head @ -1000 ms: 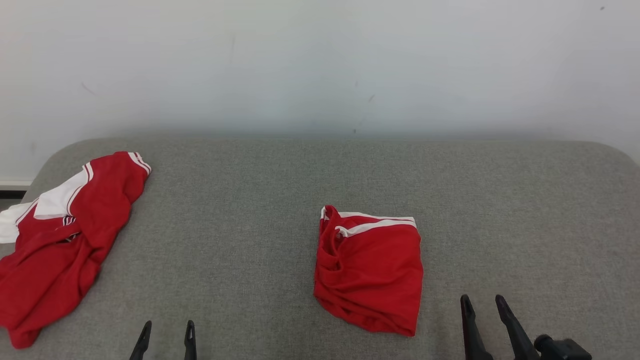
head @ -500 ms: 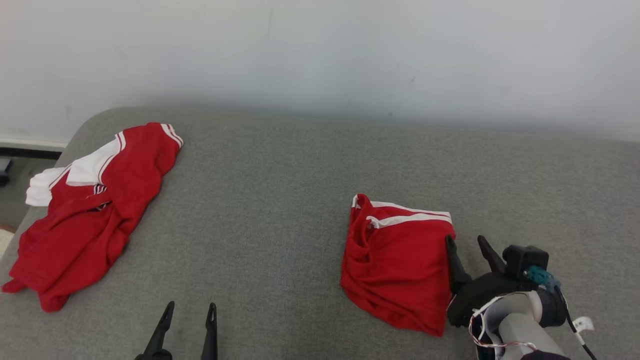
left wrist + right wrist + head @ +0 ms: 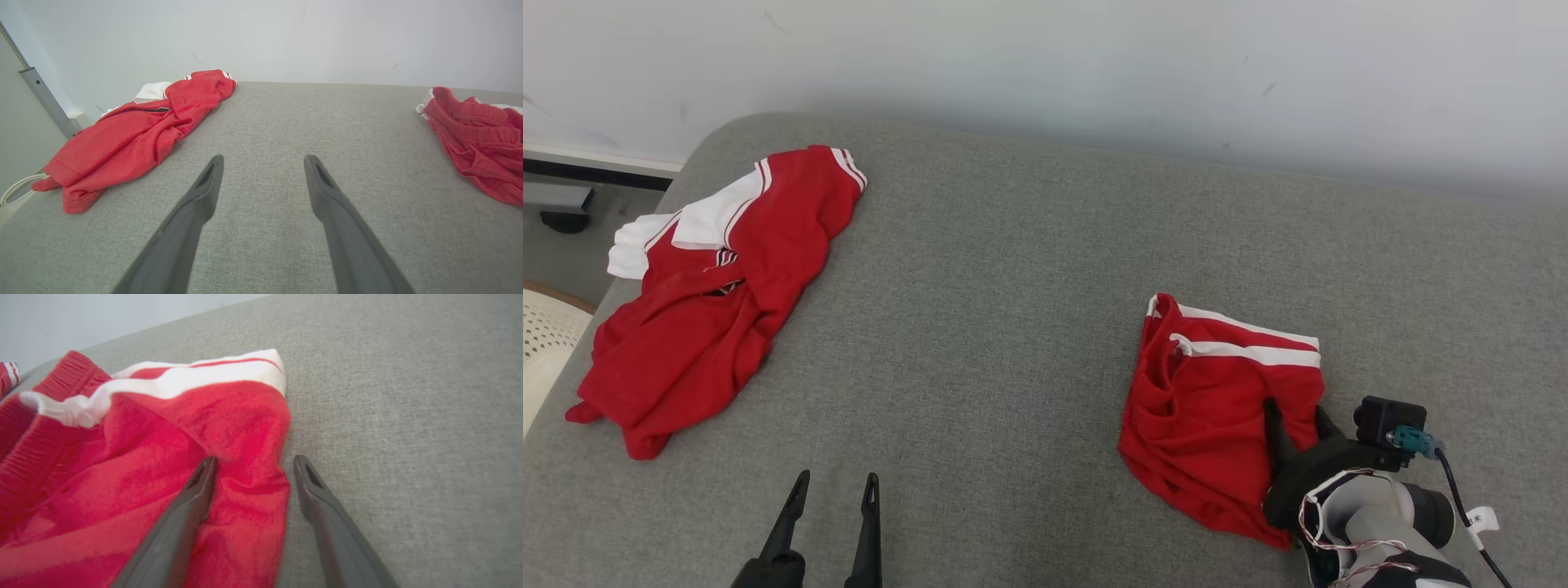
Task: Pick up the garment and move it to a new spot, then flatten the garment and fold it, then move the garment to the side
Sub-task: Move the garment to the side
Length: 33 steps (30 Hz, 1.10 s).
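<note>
A pale wall [image 3: 1045,65] backs a grey, cloth-covered tabletop [image 3: 1013,327] with rounded corners. At its far left end a red and white shirt [image 3: 711,294] lies crumpled, partly over the edge. The garment [image 3: 1209,408], red shorts with white stripes, lies folded into a rough square toward the near right. Its elastic waistband is bunched on its left and the stripes run along its far edge. The right tool [image 3: 1294,407] stands wide astride the garment's right edge, one finger on the red cloth, the other on bare tabletop just beside it. The left tool [image 3: 838,475], also wide, holds nothing and points over bare tabletop, well apart from both clothes.
</note>
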Tool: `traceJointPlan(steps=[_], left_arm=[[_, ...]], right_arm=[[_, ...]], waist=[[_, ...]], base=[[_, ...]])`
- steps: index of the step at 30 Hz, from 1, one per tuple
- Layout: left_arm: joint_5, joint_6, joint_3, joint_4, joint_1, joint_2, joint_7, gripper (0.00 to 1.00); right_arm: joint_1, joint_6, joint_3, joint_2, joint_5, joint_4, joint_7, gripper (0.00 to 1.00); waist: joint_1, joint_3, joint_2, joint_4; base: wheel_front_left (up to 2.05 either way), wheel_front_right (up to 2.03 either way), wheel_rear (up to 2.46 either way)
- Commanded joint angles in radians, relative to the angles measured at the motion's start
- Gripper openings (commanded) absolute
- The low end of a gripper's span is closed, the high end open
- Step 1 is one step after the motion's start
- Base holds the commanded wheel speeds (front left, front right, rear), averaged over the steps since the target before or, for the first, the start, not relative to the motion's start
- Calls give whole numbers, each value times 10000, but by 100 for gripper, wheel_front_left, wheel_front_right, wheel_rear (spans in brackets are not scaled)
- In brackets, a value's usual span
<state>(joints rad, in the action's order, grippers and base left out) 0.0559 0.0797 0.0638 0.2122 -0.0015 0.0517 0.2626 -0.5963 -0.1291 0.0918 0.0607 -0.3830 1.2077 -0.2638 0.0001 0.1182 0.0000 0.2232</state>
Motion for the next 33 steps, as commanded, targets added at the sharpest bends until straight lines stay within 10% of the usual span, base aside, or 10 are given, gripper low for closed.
traceJointPlan(steps=[1, 2, 11, 33], left_arm=[[69, 22, -4, 39, -85, -17, 30, 100], [74, 17, -13, 47, -123, -15, 30, 100], [273, -70, -135, -96, -23, -20, 30, 100], [-28, 143, -665, -897, -909, 238, 30, 100]], right_arm=[[405, -36, 580, -228, -519, 167, 576, 32], [504, -39, 924, -255, -819, 70, 669, 0], [-150, -36, 2130, 30, -602, 90, 148, 0], [-3777, -22, 6215, 3847, 144, -1398, 1084, 0]], waist=[[-1, -5, 0, -3], [-1, -15, 0, -22], [-1, -64, 0, -477], [-1, 1729, 0, -2747]], base=[[0, 0, 0], [0, 0, 0], [0, 0, 0], [0, 0, 0]])
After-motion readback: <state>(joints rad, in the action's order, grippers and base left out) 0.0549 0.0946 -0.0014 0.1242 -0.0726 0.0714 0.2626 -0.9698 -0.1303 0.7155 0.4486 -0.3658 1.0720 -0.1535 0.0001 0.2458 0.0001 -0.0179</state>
